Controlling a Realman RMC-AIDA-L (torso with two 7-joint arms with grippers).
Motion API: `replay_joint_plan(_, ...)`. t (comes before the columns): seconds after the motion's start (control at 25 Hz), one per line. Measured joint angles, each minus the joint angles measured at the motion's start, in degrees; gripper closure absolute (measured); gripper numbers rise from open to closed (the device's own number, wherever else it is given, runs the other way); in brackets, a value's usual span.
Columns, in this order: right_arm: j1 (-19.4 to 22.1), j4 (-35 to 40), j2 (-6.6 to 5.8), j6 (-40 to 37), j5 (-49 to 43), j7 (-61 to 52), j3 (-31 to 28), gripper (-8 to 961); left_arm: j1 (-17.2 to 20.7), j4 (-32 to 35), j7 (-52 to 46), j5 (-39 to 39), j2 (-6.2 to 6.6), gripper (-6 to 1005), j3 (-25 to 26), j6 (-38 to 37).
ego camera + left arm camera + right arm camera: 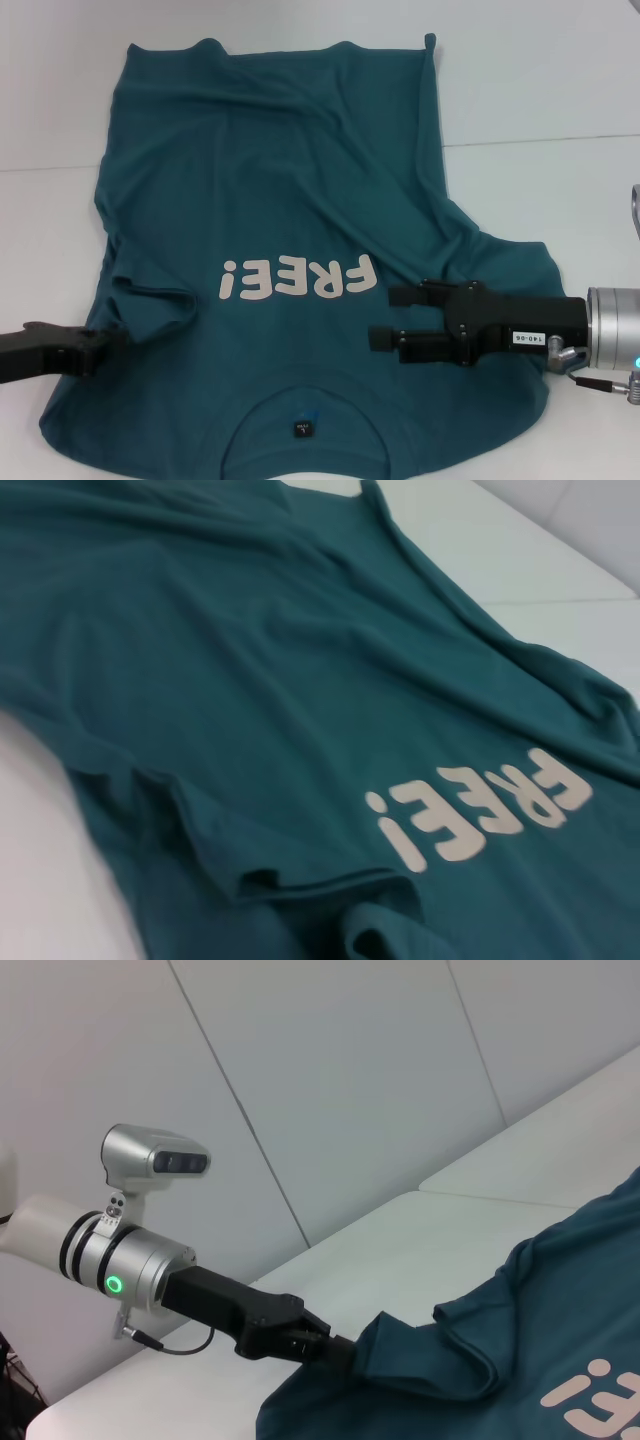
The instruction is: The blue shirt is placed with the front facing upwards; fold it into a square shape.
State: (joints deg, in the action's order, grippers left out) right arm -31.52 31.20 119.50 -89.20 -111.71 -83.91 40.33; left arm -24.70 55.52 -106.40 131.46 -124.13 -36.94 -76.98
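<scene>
both hands are working at the near end of the blue shirt (270, 200). left hand (100, 348) is reaching in from the bench's left side and its fingertips are buried in the bunched fabric at the left sleeve; the right wrist view is showing it (335, 1352) disappearing into a raised fold of cloth, so i am judging it clenched on the blue shirt, with the sleeve edge lifting a little off the bench (560, 90). right hand (388, 318) is hovering over the right chest area, just beside the end of the "free!" lettering (298, 279), its two black fingers (408, 296) spread apart and grasping nothing.

the blue shirt is lying front up and spread across the white bench, collar and small neck label (302, 429) nearest me, hem at the far side, with wrinkles running diagonally toward the right sleeve.

as i am reading it, the first fold is only starting: one side is pinched, the other is not. next i am needing to open the left hand and let go of the sleeve, while the right hand is staying still.
</scene>
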Motion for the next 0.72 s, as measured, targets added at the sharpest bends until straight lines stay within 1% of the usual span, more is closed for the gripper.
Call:
replay_joint_plan(0.16,0.1,0.0,0.03,-0.1,0.0,0.0,0.1,88,0.0,-0.3,0.1,0.1,-0.01,999,0.0,-1.7)
replay_joint_plan(0.4,0.1,0.0,0.03,-0.3,0.0,0.0,0.1,90,0.0,-0.6,0.7,0.7,0.13,998,-0.1,-6.2)
replay_joint_plan(0.6,0.0,0.0,0.03,-0.3,-0.1,0.1,0.2,92,-0.1,-0.8,2.1,0.8,0.13,894,-0.1,-8.7)
replay_joint_plan(0.72,-0.1,0.1,0.03,-0.4,-0.2,0.1,0.2,93,-0.1,-0.8,2.3,0.8,0.11,771,0.2,-9.3)
